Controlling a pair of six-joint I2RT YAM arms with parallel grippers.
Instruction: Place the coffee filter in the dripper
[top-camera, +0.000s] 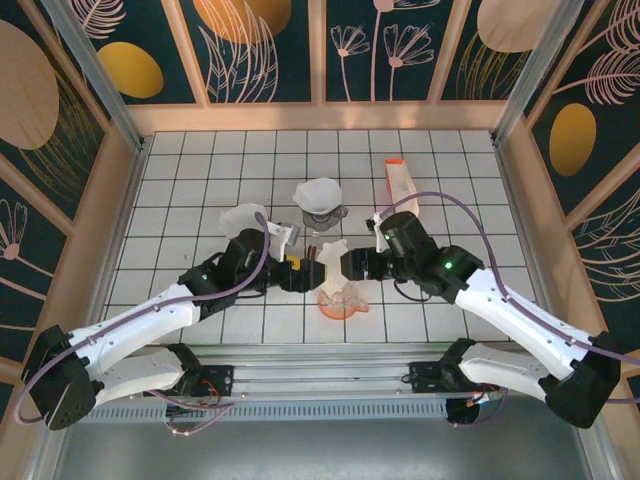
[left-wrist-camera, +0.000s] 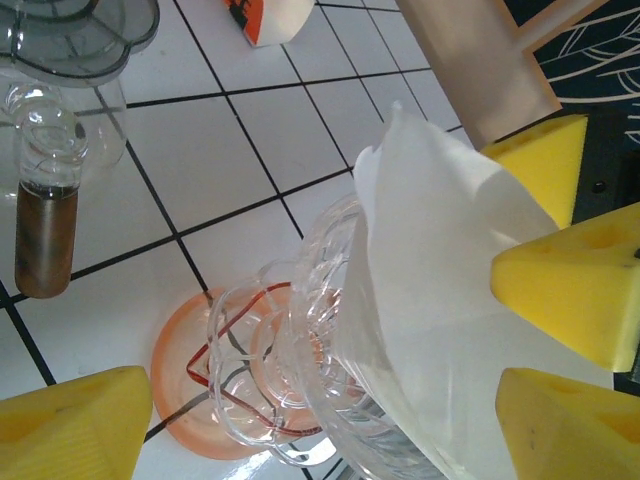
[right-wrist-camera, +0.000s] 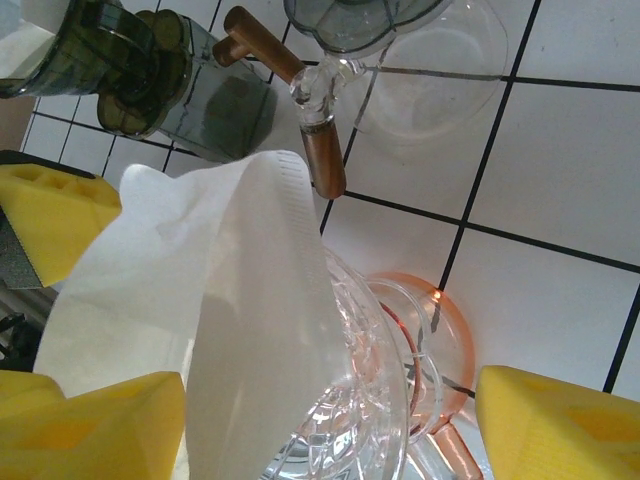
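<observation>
The left gripper (left-wrist-camera: 318, 430) is open, its pads wide apart on either side of the dripper (left-wrist-camera: 320, 300). The right gripper (right-wrist-camera: 325, 422) faces it, jaws also apart, with one pad (left-wrist-camera: 575, 290) against the filter (left-wrist-camera: 450, 260). The filter sits partly in the dripper, and its top stands well above the rim. Beyond them is a glass server (top-camera: 322, 200), and farther right an orange-and-white packet (top-camera: 401, 186) lies on the table (top-camera: 200, 170).
</observation>
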